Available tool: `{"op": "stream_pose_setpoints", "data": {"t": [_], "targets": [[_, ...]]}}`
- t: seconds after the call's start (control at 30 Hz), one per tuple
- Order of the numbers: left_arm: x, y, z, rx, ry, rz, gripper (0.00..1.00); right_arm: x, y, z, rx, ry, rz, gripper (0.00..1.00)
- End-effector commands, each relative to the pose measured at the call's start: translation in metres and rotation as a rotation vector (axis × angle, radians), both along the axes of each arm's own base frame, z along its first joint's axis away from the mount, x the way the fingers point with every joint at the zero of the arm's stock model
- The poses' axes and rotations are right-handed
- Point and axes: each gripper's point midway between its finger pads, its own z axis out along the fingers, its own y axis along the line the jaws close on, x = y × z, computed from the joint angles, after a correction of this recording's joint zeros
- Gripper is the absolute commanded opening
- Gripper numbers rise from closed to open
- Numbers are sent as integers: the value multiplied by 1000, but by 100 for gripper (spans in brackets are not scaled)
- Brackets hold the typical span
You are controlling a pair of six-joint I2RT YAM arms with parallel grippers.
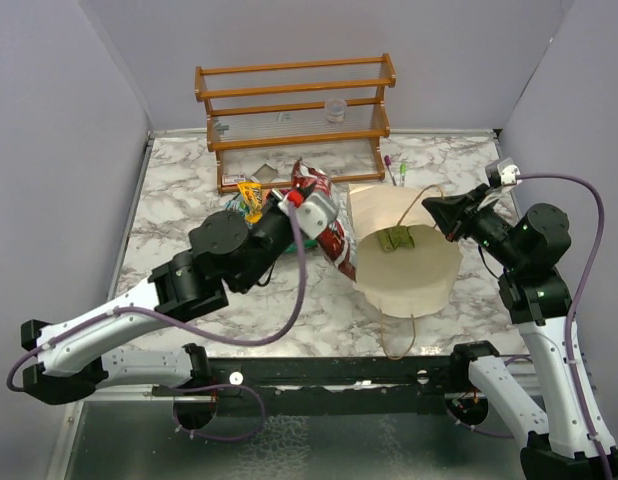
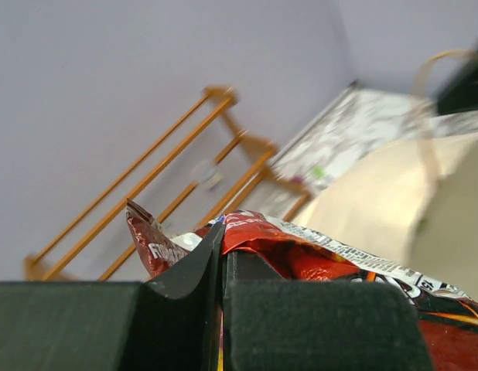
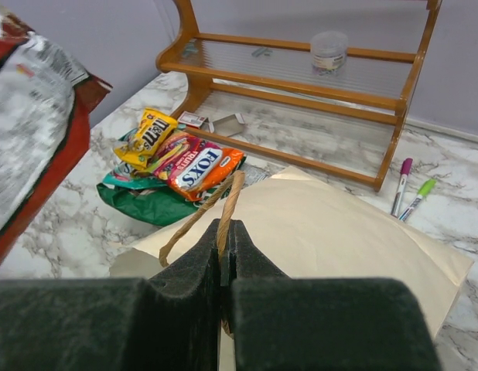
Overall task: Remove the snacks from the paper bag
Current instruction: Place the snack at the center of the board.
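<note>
The cream paper bag (image 1: 404,270) lies on the marble table with its mouth toward the arms. My right gripper (image 1: 436,210) (image 3: 227,226) is shut on the bag's tan loop handle (image 3: 233,193). A green snack packet (image 1: 397,238) shows inside the bag's mouth. My left gripper (image 1: 327,226) (image 2: 222,249) is shut on a red packet (image 2: 301,259) (image 1: 340,256), held up just left of the bag. Other snacks lie in a pile (image 1: 251,200) left of the bag: a yellow packet (image 3: 150,133), an orange one (image 3: 206,166) and a dark green one (image 3: 142,205).
A wooden slatted rack (image 1: 294,110) stands at the back, with a small clear jar (image 3: 329,52) on its shelf. Two pens (image 3: 409,189) lie on the table right of the rack. Grey walls close in on the table at both sides.
</note>
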Motion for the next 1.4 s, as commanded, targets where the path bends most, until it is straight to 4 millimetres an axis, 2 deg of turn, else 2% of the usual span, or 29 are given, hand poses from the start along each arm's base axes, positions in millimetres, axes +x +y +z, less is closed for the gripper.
{"op": "stream_pose_setpoints", "data": {"t": [0.0,0.1,0.2,0.23,0.27,0.4,0.63,0.7,0.87,0.93,1.0,1.1,1.3,1.37], "targets": [[68,70,-1,26,26,460,0,1,-2,4,-2,-30,-15,2],[115,118,-24,19,138,643,0,0,-1,3,-1,-28,-11,2],[139,176,-43,24,154,919,0,-2,-2,5,-3,-32,-13,2],[144,193,-47,11,164,995,0,-2,-2,6,-5,-36,-14,2],[148,205,-61,5,195,1044,0,-2,-3,6,-9,-39,-17,2],[163,239,-92,-61,278,1137,0,-1,-2,6,-15,-33,-10,2],[164,314,-136,-128,339,1458,0,-2,2,3,-1,-27,16,2],[168,328,-157,-168,390,1517,0,-3,6,2,8,-24,36,2],[175,353,-197,-249,541,1647,0,-5,8,4,18,-21,55,2],[170,367,-208,-340,565,1746,0,-5,9,4,17,-21,55,2],[171,371,-216,-447,608,1794,0,-5,9,2,18,-19,56,2],[168,366,-240,-569,715,1853,0,-5,8,3,19,-22,52,2],[158,329,-306,-739,1003,1879,0,-6,8,6,22,-27,52,2],[158,321,-316,-766,1029,1874,0,-7,8,7,18,-28,52,2]]}}
